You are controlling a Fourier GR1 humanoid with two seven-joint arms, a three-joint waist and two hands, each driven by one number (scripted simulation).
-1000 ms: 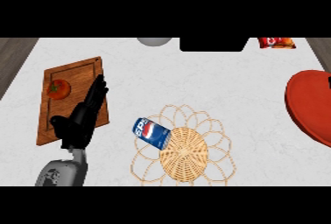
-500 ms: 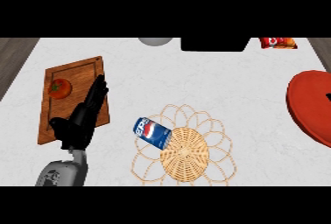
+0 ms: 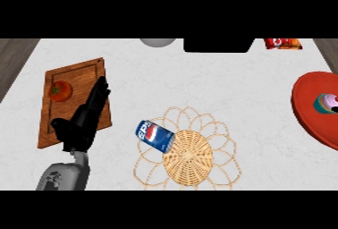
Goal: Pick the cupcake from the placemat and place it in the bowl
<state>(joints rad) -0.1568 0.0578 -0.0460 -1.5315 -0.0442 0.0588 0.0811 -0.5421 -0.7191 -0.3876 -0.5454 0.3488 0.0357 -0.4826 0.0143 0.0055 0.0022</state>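
The cupcake, with pink and teal frosting, sits inside the red bowl at the view's right edge. Only part of the bowl shows. The woven placemat lies at lower centre with no cupcake on it. A blue Pepsi can lies on its side on the mat's upper left edge. My left hand rests open at the left, fingers straight and pointing up over the wooden cutting board, holding nothing. My right hand shows only as a dark fingertip at the right edge, by the cupcake.
A red tomato lies on the cutting board by my left hand's fingertips. At the counter's far edge are a grey round object, a black box and a red snack bag.
A small dark shape at the bowl's upper right edge has moved lower, and the cupcake shows inside the bowl. My left hand has stayed in place.
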